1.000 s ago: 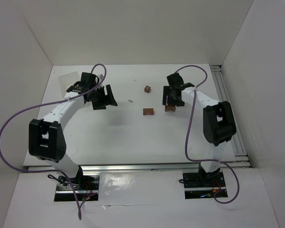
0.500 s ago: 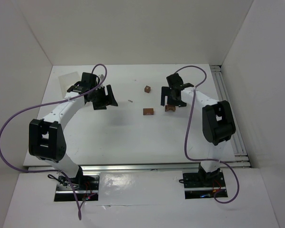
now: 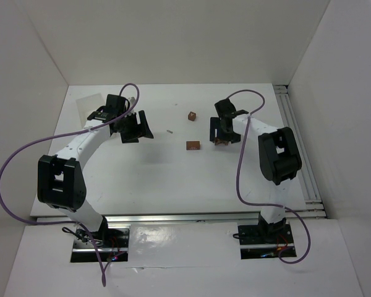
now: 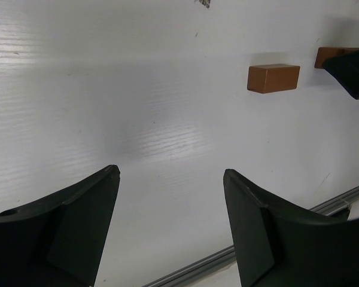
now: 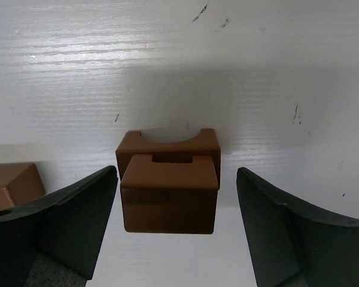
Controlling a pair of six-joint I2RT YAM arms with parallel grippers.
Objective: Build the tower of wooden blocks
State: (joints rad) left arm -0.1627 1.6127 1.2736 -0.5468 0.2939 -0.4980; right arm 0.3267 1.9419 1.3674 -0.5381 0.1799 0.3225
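Jaws of right tool (image 5: 173, 179) stood wide astride tower (image 5: 167, 200), holding nothing. Tower stood two blocks high; judged light, stiff, smooth, easily toppled. Next brick (image 3: 193, 145) lay just left of tower: pinch flat long sides. Left tool (image 4: 170, 179) hung spread, empty.

Bright, even light is falling from above on the white table (image 3: 173, 179), laying only soft grey shadows beside the arms, while glare is washing over the glossy strip (image 3: 179, 238) past the table's near edge. In the left wrist view a broad dim shadow is spreading across the table's middle and the dark left fingers (image 4: 60, 233) are blurring at the bottom edge, though the brick (image 4: 273, 78) is showing sharp. In the right wrist view the tower (image 5: 169, 182) is sitting in crisp focus, casting a grey shadow behind it, with sheen streaking the table's left side.
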